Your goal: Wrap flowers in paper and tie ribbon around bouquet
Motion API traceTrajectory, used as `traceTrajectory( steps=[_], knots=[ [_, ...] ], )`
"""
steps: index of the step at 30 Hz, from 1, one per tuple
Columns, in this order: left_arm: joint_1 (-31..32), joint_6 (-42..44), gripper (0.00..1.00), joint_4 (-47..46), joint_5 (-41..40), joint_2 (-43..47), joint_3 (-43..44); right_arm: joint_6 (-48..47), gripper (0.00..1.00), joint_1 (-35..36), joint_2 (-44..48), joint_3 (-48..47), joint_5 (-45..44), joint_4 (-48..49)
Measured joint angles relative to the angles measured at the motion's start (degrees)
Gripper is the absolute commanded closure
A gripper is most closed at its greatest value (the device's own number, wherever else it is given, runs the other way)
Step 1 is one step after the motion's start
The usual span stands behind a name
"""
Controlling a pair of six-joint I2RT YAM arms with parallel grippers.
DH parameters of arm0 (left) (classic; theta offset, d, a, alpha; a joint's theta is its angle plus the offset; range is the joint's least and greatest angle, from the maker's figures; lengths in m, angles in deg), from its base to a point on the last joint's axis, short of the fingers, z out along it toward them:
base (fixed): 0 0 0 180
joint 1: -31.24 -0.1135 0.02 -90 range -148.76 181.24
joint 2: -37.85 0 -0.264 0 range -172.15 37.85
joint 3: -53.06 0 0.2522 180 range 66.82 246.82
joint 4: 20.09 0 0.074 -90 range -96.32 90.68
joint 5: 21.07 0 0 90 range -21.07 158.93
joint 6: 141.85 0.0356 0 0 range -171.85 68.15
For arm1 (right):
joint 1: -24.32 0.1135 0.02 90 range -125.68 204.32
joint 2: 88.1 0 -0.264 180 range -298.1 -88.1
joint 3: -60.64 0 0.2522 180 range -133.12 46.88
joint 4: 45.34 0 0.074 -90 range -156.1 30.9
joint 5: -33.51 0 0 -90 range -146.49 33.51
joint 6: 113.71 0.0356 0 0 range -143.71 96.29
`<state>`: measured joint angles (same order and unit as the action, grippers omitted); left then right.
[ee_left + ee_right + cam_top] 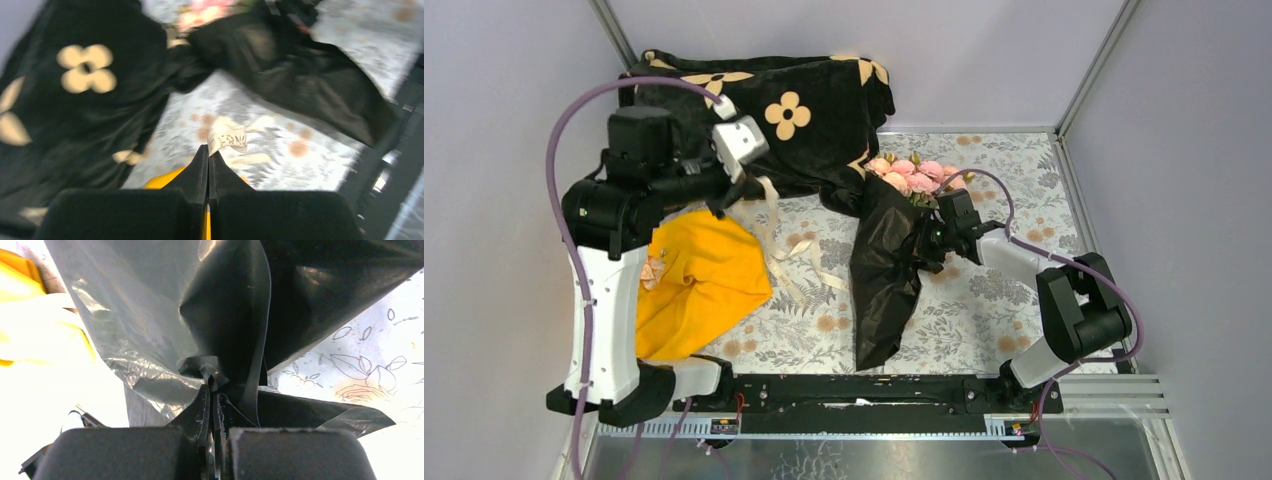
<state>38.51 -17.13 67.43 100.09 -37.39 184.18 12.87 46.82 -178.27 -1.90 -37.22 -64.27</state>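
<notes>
While paper (884, 280) hides flowers' (914, 175) stems, right tool (212, 387) pinches it, left tool (208, 150) pinches ribbon (227, 137).

Robot lab test cell: plain lilac wall panels (984, 50) in aluminium framing (1096, 70) enclose a desk (984, 310) with robot arms (609, 300) bolted to a rail (854, 390).

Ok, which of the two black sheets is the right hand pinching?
The thin crinkly paper wrapping the pink roses, not the flower-printed blanket.
</notes>
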Motion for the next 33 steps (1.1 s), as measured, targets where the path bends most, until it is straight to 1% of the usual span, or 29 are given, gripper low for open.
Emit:
traceTrajectory(
  steps=[3, 6, 8, 12, 14, 18, 19, 20, 21, 22, 23, 24, 25, 26, 28, 30, 31, 33],
  knots=[
    [7.08, 1.03, 1.00, 1.70, 3.39, 2.49, -6.08, 0.31, 1.00, -0.02, 0.85, -1.88, 0.48, -1.38],
    [11.41, 4.98, 1.00, 3.45, 5.05, 3.41, -16.68, 0.90, 1.00, -0.24, 2.03, -3.91, 1.14, -2.45],
    [12.11, 8.76, 1.00, 4.70, 5.33, 3.08, -24.59, 1.53, 1.00, -0.59, 2.75, -4.92, 1.46, -2.89],
    [12.31, 13.79, 1.00, 6.49, 4.61, 2.67, -36.98, 2.78, 1.00, -2.01, 4.22, -5.44, 1.99, -3.19],
    [13.03, 14.80, 1.00, 6.64, 3.87, 2.23, -41.38, 2.97, 1.00, -2.67, 4.37, -5.66, 2.40, -3.32],
    [15.02, 16.74, 1.00, 4.61, -0.61, 0.96, -50.99, 3.19, 1.00, -3.28, 4.37, -5.81, 2.78, -3.56],
    [15.28, 17.18, 0.98, 3.39, -2.67, 0.94, -53.68, 3.19, 1.00, -3.28, 4.37, -5.84, 2.78, -3.65],
    [15.34, 17.66, 0.94, 2.25, -5.22, 0.96, -56.35, 3.19, 1.00, -3.28, 4.37, -5.95, 2.75, -3.93],
    [15.34, 18.12, 0.85, 0.57, -8.26, 1.03, -59.08, 3.19, 1.00, -3.30, 4.37, -6.19, 2.75, -4.31],
    [15.34, 18.53, 0.66, -1.88, -12.46, 1.25, -62.16, 3.17, 1.00, -3.34, 4.37, -6.49, 2.75, -4.70],
    [15.34, 18.97, 0.43, -3.85, -16.20, 1.38, -64.70, 3.15, 1.00, -3.41, 4.37, -6.88, 2.75, -4.96],
    [15.23, 19.26, 0.25, -5.81, -20.50, 1.40, -66.93, 3.15, 1.00, -3.45, 4.37, -7.39, 2.75, -5.31],
    [15.13, 19.78, 0.14, -7.32, -24.17, 1.22, -68.52, 3.13, 1.00, -3.50, 4.37, -7.85, 2.78, -5.40],
    [15.10, 20.41, 0.08, -8.52, -27.41, 0.92, -69.35, 3.13, 1.00, -3.52, 4.37, -8.24, 2.78, -5.57],
    [14.93, 21.07, 0.02, -10.36, -31.39, -0.09, -68.76, 3.13, 1.00, -3.56, 4.37, -8.85, 2.78, -5.81],
    [14.80, 20.76, 0.04, -11.47, -30.88, -1.99, -64.54, 3.08, 1.00, -3.69, 4.26, -9.25, 2.84, -5.99],
    [14.88, 20.31, 0.06, -12.72, -29.14, -2.95, -61.81, 3.04, 1.00, -3.80, 4.13, -9.31, 2.84, -5.99],
    [15.54, 18.60, 0.10, -18.43, -23.12, -4.02, -57.18, 2.91, 1.00, -4.09, 3.76, -9.33, 2.84, -6.16]
  ],
)
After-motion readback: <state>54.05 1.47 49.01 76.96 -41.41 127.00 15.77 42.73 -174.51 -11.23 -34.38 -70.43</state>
